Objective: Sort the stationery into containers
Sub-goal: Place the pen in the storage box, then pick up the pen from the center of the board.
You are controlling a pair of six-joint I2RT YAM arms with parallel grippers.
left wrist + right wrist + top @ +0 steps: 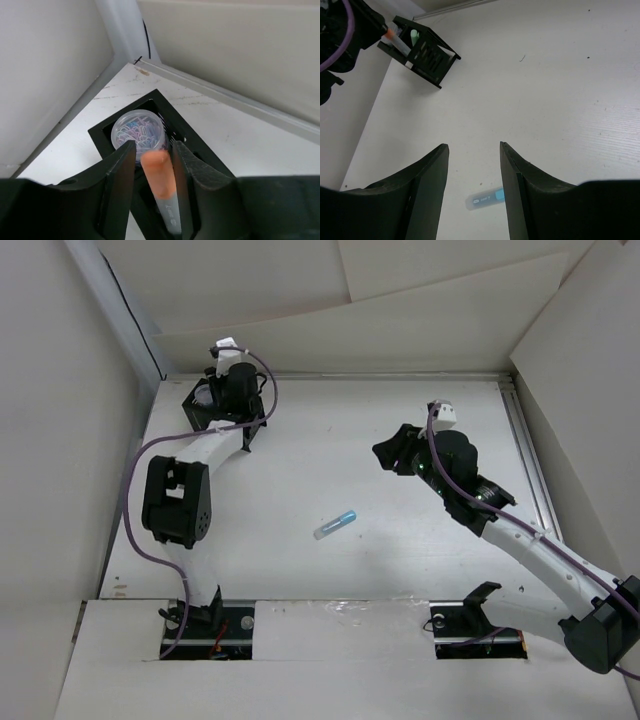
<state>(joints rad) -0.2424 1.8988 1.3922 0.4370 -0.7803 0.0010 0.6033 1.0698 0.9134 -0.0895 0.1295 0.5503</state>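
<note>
Currently the left claw [154,149] is opening around the orange pen [159,170], 1 finger on each side of its orange cap. From there the pen's grey barrel slopes down into the organiser [156,98], which sits directly under this claw. Whether the barrel end touches the organiser floor cannot be told. Just ahead of the claw's fingertips, 1 compartment holds a clear round tub [138,131] of coloured paper clips, and the pen is close beside it. In the right wrist view a green pen [413,35] stands in the organiser, just beside the orange pen and the left claw.

The right claw [473,146] is about half open and holds nothing. It hangs above the worktop [400,570], well apart from the organiser and from the left claw. The blue pen [486,198] lies flat on the worktop below this claw. In the right wrist view it shows in the gap between the 2 fingers, touching neither. Its blue cap points toward the right-hand finger. In the top view the blue pen lies alone on the worktop, nearer the arm bases than the right claw and off to that claw's left.
</note>
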